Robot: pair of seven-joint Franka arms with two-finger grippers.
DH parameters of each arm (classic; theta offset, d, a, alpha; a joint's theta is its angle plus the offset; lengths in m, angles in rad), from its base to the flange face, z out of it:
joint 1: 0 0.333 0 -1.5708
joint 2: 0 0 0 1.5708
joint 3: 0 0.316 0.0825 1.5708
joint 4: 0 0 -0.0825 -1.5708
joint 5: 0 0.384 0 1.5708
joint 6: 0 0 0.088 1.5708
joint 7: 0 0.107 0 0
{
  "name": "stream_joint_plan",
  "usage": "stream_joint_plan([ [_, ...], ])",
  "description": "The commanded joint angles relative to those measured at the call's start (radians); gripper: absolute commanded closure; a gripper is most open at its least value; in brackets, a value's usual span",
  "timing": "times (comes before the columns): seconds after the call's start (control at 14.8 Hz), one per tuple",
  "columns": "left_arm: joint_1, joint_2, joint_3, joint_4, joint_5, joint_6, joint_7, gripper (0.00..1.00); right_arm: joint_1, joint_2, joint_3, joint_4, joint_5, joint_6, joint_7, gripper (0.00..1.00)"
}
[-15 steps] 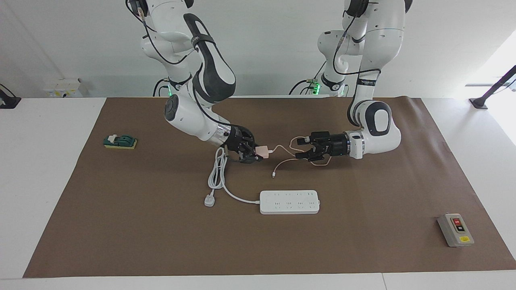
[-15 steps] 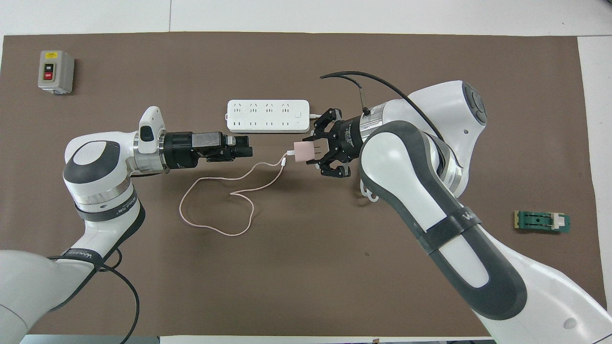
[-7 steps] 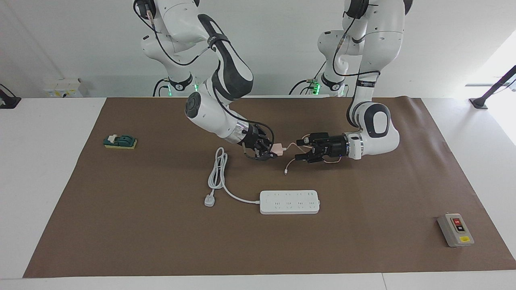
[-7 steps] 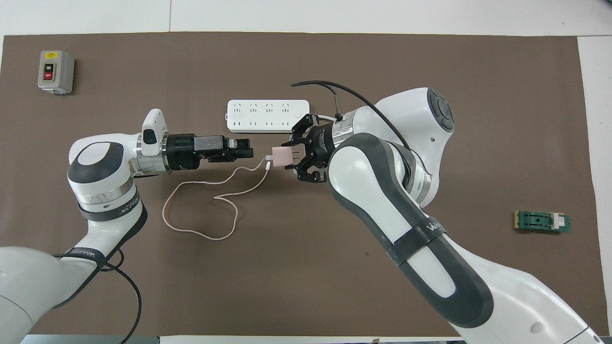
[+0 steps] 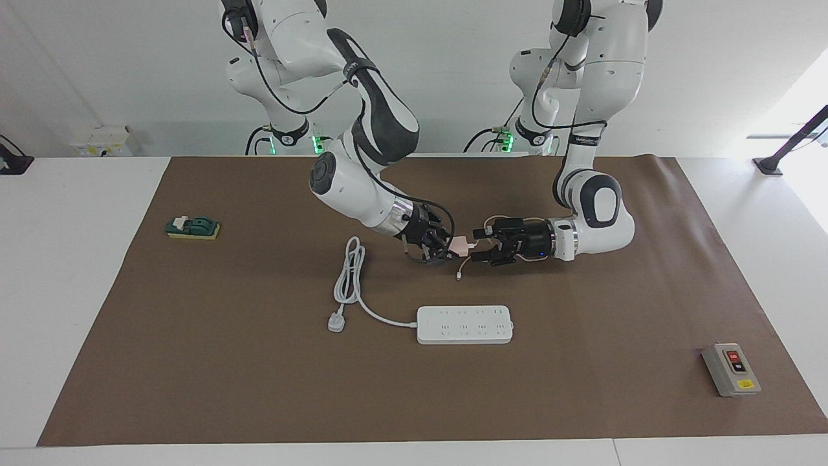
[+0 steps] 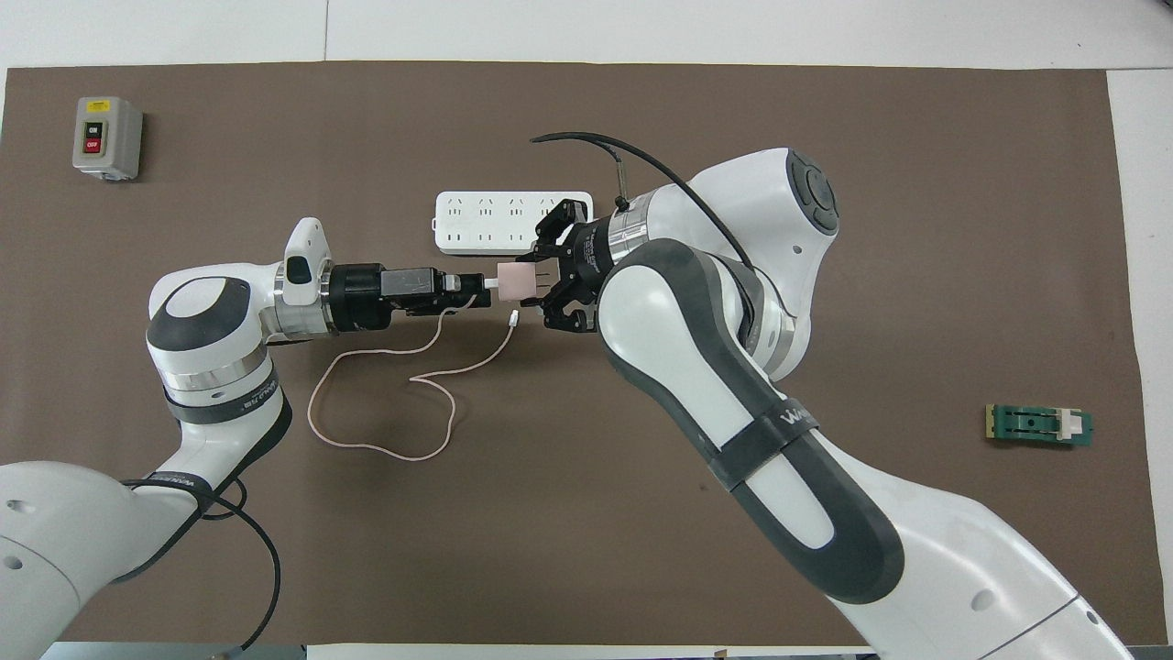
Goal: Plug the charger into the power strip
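A: Right gripper (image 5: 447, 250)?
B: Fingers clamped on charger (image 5: 460, 244), held up over the surface.
A: Left gripper (image 5: 482, 244)?
B: Fingers apart, just beside charger. Power strip (image 5: 464, 324) lies apart.

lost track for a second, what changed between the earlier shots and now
The right gripper, shut on the charger, carried it toward the left arm's end, up to the open left gripper; the cable trailed along. Power strip, grey switch box, green part stayed put.

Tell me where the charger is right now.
The charger is off the mat, gripped by the right gripper, with the open left gripper right beside it. It hangs nearer the robots than the power strip.
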Motion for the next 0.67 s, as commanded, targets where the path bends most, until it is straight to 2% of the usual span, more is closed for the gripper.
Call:
stream_joint_plan([
  [0.0, -0.028, -0.01, 0.018, -0.016, -0.036, -0.009, 0.024, 0.0, 0.018, 0.039, -0.005, 0.038, 0.008, 0.019, 0.021, 1.0],
  [0.13, -0.028, -0.008, 0.017, -0.015, -0.037, -0.009, 0.024, 0.0, 0.021, 0.057, -0.006, 0.079, 0.003, 0.019, 0.041, 1.0],
  [0.61, -0.03, -0.008, 0.017, -0.013, -0.037, -0.009, 0.024, 0.0, 0.025, 0.059, -0.005, 0.082, 0.005, 0.019, 0.044, 1.0],
])
